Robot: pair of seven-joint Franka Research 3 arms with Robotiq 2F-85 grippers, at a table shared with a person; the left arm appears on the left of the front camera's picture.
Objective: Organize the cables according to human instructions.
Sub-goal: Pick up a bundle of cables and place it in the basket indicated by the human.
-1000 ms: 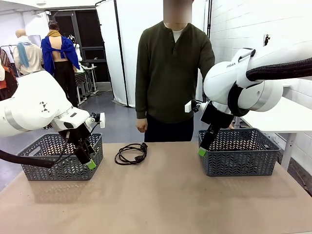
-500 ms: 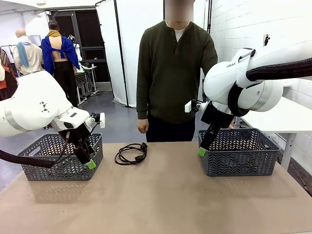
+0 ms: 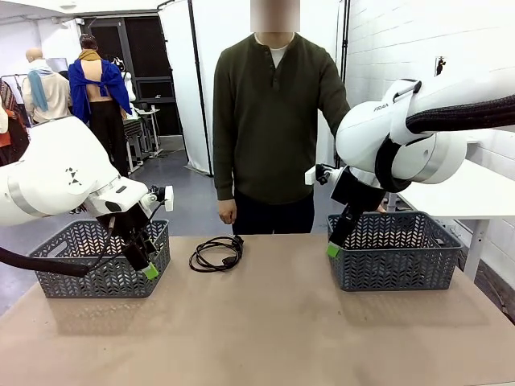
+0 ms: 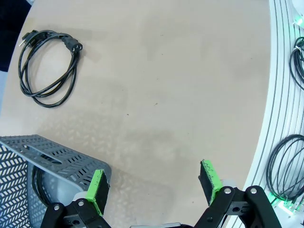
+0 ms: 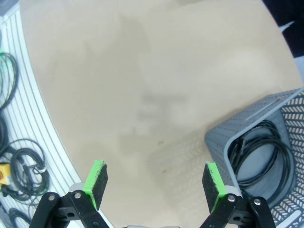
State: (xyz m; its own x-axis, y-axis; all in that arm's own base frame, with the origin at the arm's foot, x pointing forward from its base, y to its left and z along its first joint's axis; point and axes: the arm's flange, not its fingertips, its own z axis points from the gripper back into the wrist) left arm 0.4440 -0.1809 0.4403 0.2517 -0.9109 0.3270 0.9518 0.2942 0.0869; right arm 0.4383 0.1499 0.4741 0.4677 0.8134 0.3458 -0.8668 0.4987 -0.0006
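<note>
With both grippers' jaws wide and empty, the cable (image 3: 216, 253) right of the left basket (image 3: 60, 281) is best approached squarely by the left gripper (image 4: 154, 183), the right gripper (image 5: 154, 183) held clear.

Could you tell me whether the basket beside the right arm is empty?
Not empty: the right wrist view shows a coiled black cable lying inside the grey basket.
</note>
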